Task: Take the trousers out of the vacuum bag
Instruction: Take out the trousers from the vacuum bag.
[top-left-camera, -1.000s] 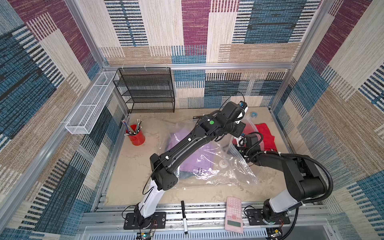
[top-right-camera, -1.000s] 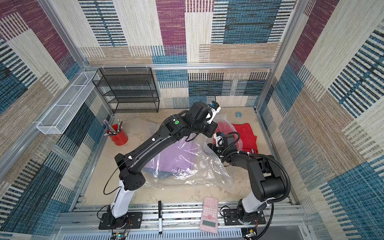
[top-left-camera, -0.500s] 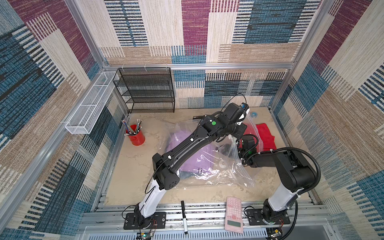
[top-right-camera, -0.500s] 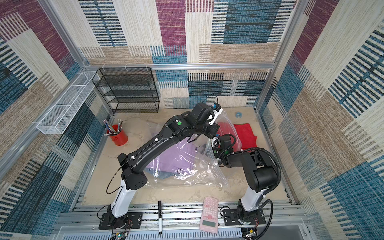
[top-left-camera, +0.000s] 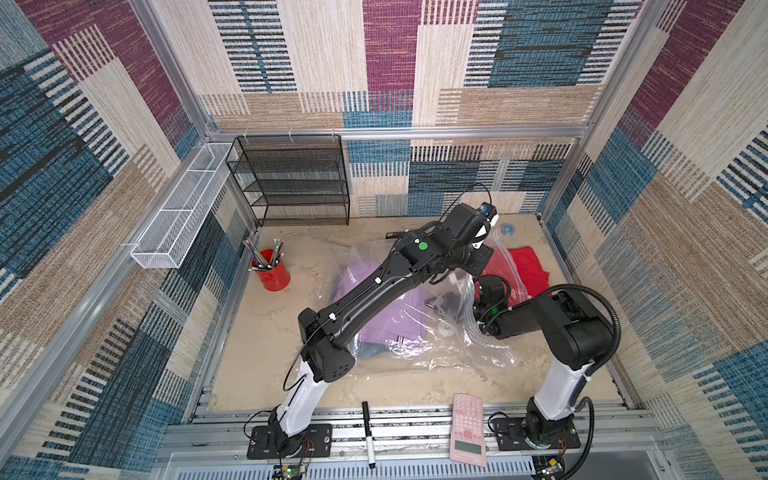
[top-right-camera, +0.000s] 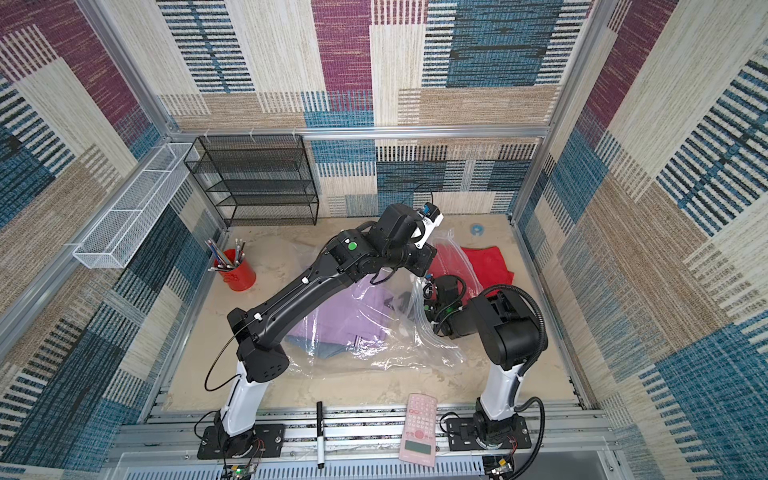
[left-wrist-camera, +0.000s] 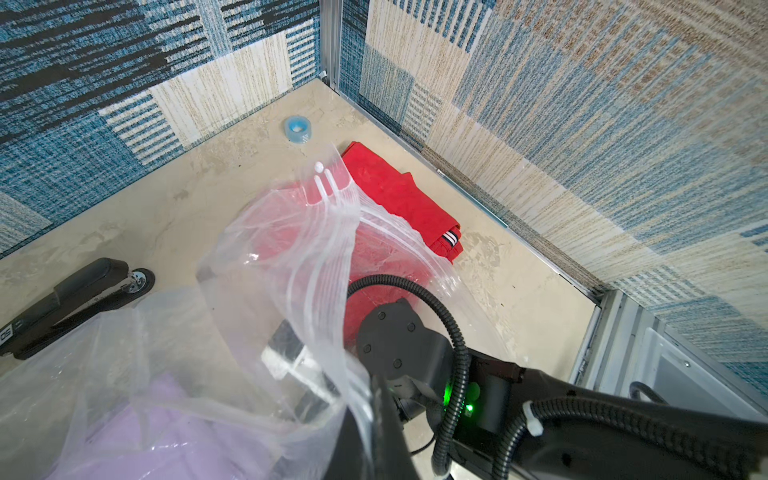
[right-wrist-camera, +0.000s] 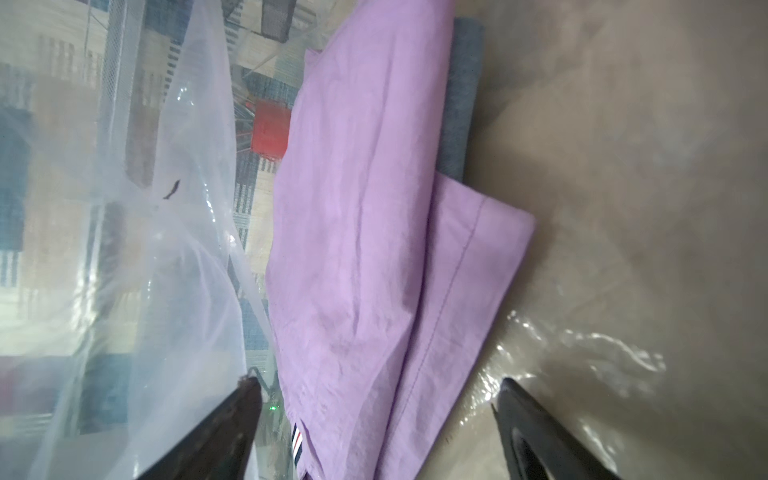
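Clear, crinkly plastic forms the one vacuum bag (top-left-camera: 415, 353), sprawled over the middle of the table (top-left-camera: 270, 332) with a round white valve disc (top-left-camera: 445, 330) on its face. Of the three trousers, the lilac pair (right-wrist-camera: 365, 208), folded and with striped trim, lies inside the bag on top of the faded denim pair (right-wrist-camera: 463, 104). The red pair (left-wrist-camera: 399, 195) lies outside, by the far right corner behind the bag's mouth. Of the two grippers, the left gripper (left-wrist-camera: 374, 399) is clamped on the bag's zip edge and holds it raised. The right gripper (right-wrist-camera: 376, 380), inside the mouth, is spread wide and grips nothing.
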